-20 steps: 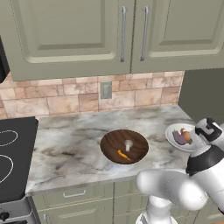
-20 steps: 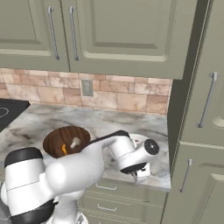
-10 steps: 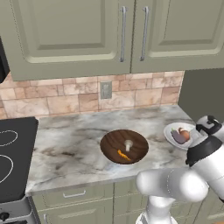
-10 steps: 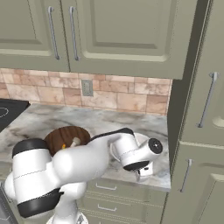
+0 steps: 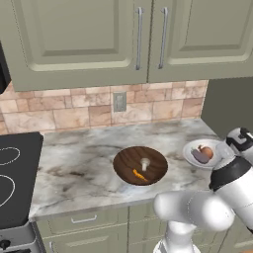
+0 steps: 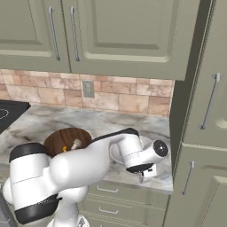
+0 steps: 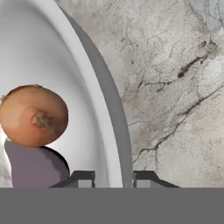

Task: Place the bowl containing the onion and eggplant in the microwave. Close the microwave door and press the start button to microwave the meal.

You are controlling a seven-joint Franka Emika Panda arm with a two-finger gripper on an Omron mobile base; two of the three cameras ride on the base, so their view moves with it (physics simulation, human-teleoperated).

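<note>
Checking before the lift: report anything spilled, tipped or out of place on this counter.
Nothing stands out. The white bowl sits level on the counter with the onion and eggplant inside. The wooden bowl is upright beside it. The pincer straddles the white bowl's rim.

In the hand view, the bowl (image 7: 57,65) is cut off by the left and top edges, so that just part of its rim and inner wall is seen. Inside the bowl, the onion (image 7: 33,115) is clipped slightly at the left edge, and the eggplant (image 7: 35,168) below it is cut off at the bottom, its green cap barely seen. The fingers (image 7: 84,178) are shown as tips alone, one on either side of the bowl's rim. In the right base view, the bowl is largely hidden behind the arm. In the left base view, the stovetop (image 5: 15,183) left of the worktop (image 5: 84,163) is cut off by the left edge.
</note>
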